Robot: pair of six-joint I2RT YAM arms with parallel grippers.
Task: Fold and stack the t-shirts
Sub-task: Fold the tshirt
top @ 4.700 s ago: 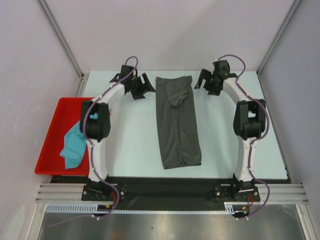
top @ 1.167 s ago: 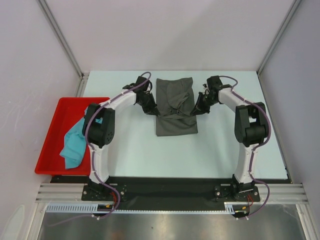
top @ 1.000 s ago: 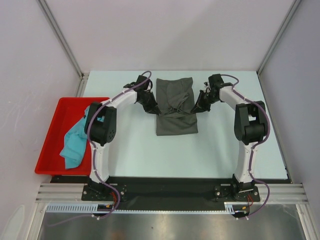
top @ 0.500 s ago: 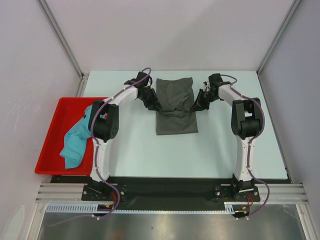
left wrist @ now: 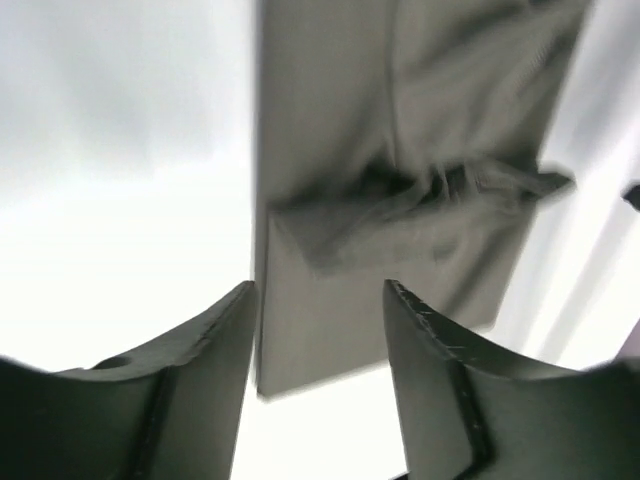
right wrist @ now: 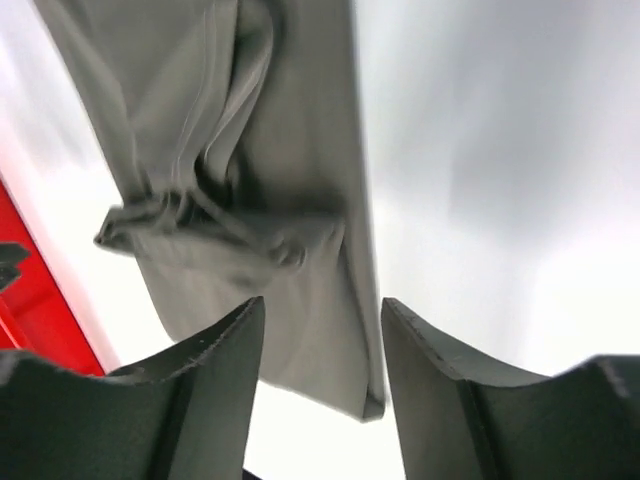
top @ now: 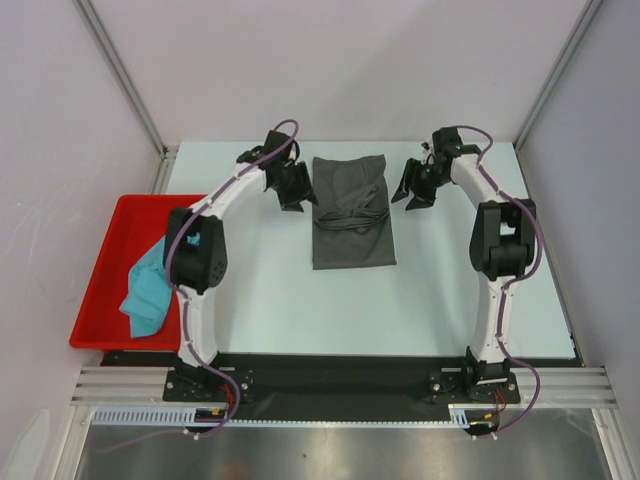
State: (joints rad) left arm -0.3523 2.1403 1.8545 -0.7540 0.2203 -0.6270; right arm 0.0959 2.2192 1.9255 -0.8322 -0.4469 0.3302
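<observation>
**Both grippers stand open beside the folded grey shirt**

The pale, flat table (top: pixel 260 300) carries everything. A red plastic tray (top: pixel 100 290) sits at its edge, well apart from the left gripper (top: pixel 297 190), on that gripper's outer side and nearer the arm bases. The plain dark grey cloth t-shirt (top: pixel 351 215) lies folded into a rectangle between the two grippers, with a bunched ridge across its middle. The bright teal cloth t-shirt (top: pixel 148 290) lies crumpled in the tray. The left gripper hangs just beside the grey shirt's left edge, jaws spread and holding nothing. The right gripper (top: pixel 412 192) hangs near its right edge, likewise parted and empty.
</observation>
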